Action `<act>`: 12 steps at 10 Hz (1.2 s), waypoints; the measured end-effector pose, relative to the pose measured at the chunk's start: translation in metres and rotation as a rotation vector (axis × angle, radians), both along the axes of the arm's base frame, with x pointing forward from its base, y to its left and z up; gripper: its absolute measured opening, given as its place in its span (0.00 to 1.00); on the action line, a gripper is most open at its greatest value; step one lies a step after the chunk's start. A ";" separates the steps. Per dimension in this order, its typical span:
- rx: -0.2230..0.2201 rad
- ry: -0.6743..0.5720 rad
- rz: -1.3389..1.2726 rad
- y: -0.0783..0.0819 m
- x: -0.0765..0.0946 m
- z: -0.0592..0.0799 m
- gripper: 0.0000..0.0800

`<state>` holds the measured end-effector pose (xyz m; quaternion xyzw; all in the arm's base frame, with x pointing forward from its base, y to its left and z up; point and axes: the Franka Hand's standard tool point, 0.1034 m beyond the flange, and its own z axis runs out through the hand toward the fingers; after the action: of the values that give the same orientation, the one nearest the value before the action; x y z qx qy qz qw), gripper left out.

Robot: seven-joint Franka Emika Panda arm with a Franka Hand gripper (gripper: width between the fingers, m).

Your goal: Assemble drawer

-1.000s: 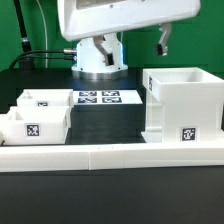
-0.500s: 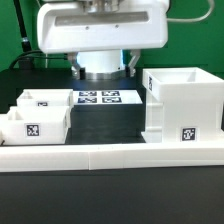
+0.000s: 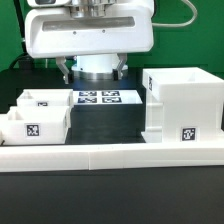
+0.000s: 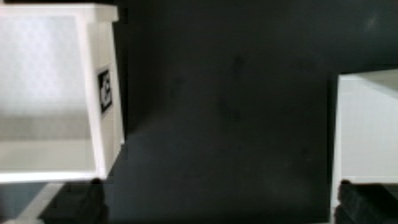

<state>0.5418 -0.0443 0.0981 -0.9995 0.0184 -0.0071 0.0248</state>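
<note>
The drawer's large white casing stands at the exterior view's right with a square tag low on its front. Two small white trays sit at the left, each tagged. My gripper hangs above the table behind them, between trays and casing, open and empty. In the wrist view my gripper shows dark fingertips wide apart over bare dark table. A white tagged part lies to one side and another white part to the other; I cannot tell which parts they are.
The marker board lies flat on the dark table behind the trays. A long low white rail runs across the front. The robot's white base stands at the back behind my gripper.
My gripper has moved toward the exterior view's left and come lower, from above the casing side to over the middle of the table. The parts have not moved.
</note>
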 end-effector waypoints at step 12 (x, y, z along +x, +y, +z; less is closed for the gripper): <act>-0.067 0.018 0.001 -0.050 -0.023 -0.082 0.81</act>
<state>0.5187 -0.0947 0.0157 -0.9998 0.0177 0.0014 -0.0090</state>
